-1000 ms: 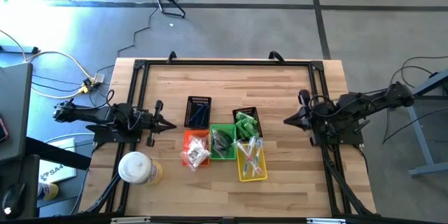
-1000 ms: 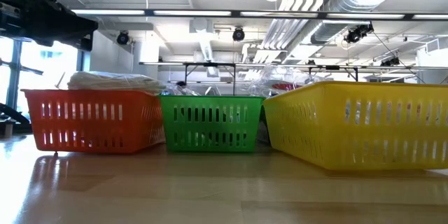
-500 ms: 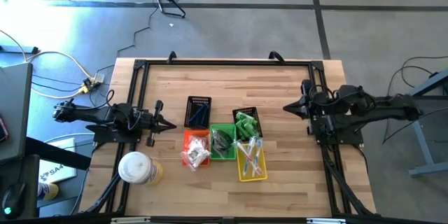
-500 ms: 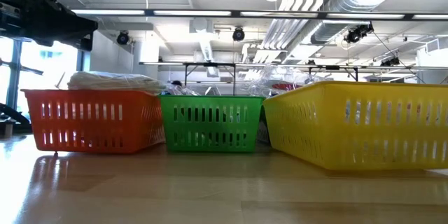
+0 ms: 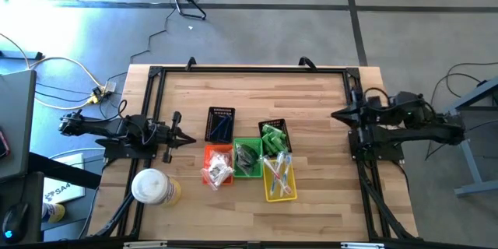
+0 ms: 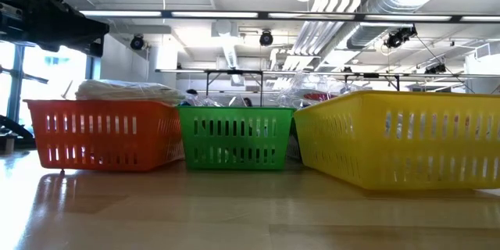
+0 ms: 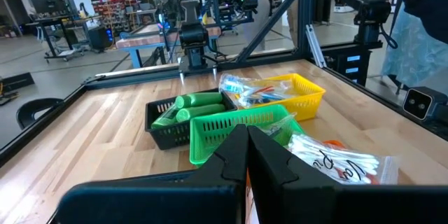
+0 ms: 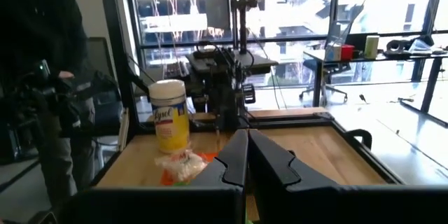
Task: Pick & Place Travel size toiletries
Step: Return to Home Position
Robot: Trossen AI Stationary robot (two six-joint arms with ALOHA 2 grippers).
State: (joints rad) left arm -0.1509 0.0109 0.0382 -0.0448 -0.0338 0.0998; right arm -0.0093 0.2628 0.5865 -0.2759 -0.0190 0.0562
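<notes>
Near the table's middle, green tubes (image 5: 272,138) lie in the right black basket (image 5: 274,123). Clear-wrapped white pieces (image 5: 217,170) fill the orange basket (image 5: 218,149), and slim wrapped sticks (image 5: 278,173) lie in the yellow basket (image 5: 282,197). The left gripper (image 5: 189,139) hovers near the baskets' left side, fingers pressed together on nothing. The right gripper (image 5: 336,114) hangs well apart by the right rail, likewise clenched and empty.
</notes>
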